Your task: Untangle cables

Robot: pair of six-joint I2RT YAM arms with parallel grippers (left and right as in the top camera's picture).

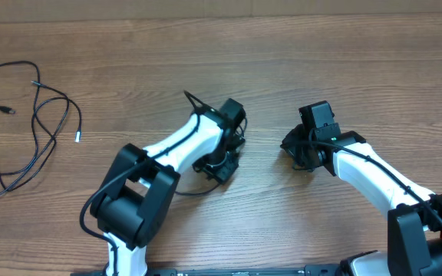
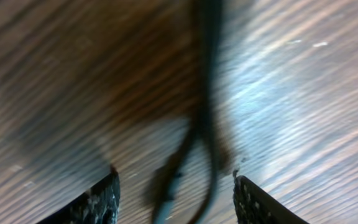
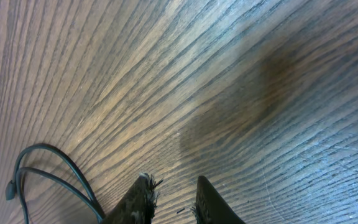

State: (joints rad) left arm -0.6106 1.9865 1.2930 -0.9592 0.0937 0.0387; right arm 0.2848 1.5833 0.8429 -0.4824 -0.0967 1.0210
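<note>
Most of the cables [image 1: 33, 126] lie in loose black loops at the table's far left, with small plugs and silvery tips at their ends. My left gripper [image 1: 219, 162] is low over the middle of the table, far from those loops. In the left wrist view it [image 2: 176, 202] is open, and a blurred dark cord [image 2: 205, 93] runs between its fingers, touching neither. My right gripper [image 1: 301, 150] sits to its right, its jaws [image 3: 173, 202] a little apart over bare wood, holding nothing. A thin black cord loop [image 3: 45, 167] lies left of it.
The wooden table [image 1: 359, 61] runs out to the left and right edges of the overhead view. The left arm's white link [image 1: 179, 142] and dark base [image 1: 129, 203] stand at the front centre. The right arm [image 1: 374, 176] comes in from the front right corner.
</note>
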